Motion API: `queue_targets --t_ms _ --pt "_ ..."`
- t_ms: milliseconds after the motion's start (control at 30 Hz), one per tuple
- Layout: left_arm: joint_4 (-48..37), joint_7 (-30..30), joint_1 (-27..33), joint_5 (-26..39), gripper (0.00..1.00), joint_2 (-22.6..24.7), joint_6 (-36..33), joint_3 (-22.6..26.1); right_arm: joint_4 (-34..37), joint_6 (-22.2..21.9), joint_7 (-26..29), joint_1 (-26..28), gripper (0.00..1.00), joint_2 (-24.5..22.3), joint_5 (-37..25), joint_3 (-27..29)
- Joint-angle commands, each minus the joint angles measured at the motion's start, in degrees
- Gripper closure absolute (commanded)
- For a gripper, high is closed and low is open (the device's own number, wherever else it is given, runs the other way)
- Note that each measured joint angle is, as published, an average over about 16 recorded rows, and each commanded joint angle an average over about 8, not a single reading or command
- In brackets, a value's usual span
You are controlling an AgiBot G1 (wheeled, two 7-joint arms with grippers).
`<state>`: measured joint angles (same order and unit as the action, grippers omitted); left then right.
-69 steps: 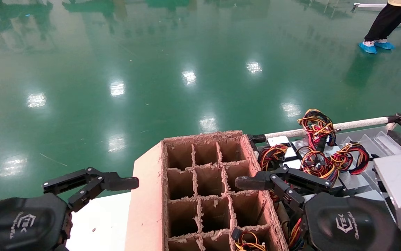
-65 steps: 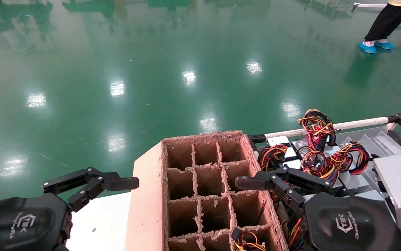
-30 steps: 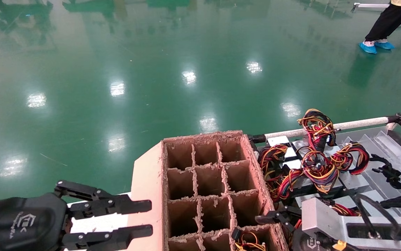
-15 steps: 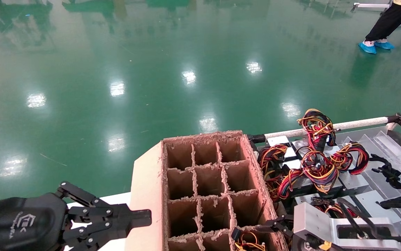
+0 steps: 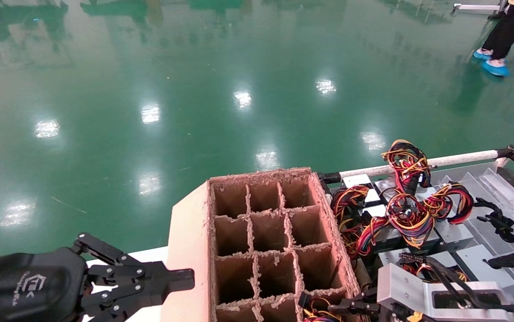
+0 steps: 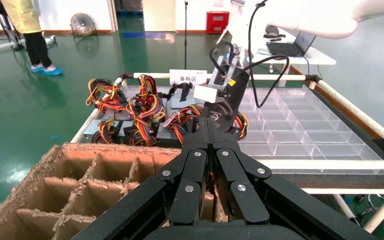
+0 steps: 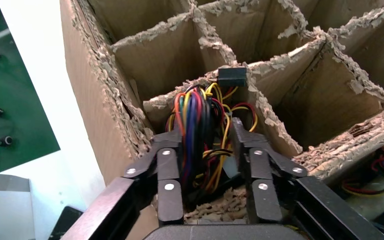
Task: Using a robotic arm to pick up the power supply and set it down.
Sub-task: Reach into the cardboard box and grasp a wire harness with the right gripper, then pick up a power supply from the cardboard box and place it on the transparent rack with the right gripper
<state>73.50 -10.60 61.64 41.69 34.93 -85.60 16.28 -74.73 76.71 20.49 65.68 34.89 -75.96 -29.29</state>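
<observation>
Two pincers have shifted: the right pincer (image 7: pixel 205 132) has dropped from the 3 o'clock edge of the cardboard box (image 5: pixel 185 250) into its 5 o'clock cell, around the power supply (image 7: pixel 200 107), of which only the wires show; whether it is clamped there I cannot tell. The left pincer (image 5: pixel 185 279), at the box's 8 o'clock, has come together; the picking-up looks only just begun. Twelve cells show, one filled; four coloured wire bundles (image 5: pixel 411 217) lie on the tray (image 5: pixel 498 188) at 3 o'clock.

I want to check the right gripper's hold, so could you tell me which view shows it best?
The right wrist view: the right gripper straddles a wire bundle over the box. The head view clips it at the frame edge; the left wrist view shows it only from afar.
</observation>
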Motion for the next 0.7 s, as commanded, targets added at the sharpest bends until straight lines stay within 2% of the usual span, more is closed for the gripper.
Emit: queue_targets --t_ms 33,133,233,267,400,500,533,700 --pt "0.0 0.0 0.0 0.0 1.00 0.0 0.0 0.0 -0.2 0.0 0.3 0.2 1.00 -0.1 -0.5 -0.2" --pt "0.0 0.0 0.0 0.0 0.97 0.0 0.0 0.0 -0.3 0.5 0.5 0.5 1.00 -0.2 -0.7 -0.3" --pt "0.0 0.0 0.0 0.0 0.81 0.0 0.0 0.0 -0.4 1.1 0.6 0.8 1.00 -0.3 -0.7 -0.4" --pt "0.0 0.0 0.0 0.0 0.72 0.0 0.0 0.0 -0.4 1.3 0.6 0.9 1.00 -0.4 -0.6 -0.4" --pt "0.0 0.0 0.0 0.0 0.26 0.0 0.0 0.1 -0.6 2.0 0.6 1.2 1.00 -0.7 -0.5 -0.4" --pt "0.0 0.0 0.0 0.0 0.04 0.0 0.0 0.1 -0.7 2.4 0.6 1.6 1.00 -0.9 -0.2 -0.3" --pt "0.0 0.0 0.0 0.0 0.00 0.0 0.0 0.1 -0.8 2.5 0.6 1.7 1.00 -1.0 -0.1 -0.2" --pt "0.0 0.0 0.0 -0.1 0.00 0.0 0.0 0.1 -1.3 3.1 0.2 2.5 1.00 -1.8 1.3 0.7"
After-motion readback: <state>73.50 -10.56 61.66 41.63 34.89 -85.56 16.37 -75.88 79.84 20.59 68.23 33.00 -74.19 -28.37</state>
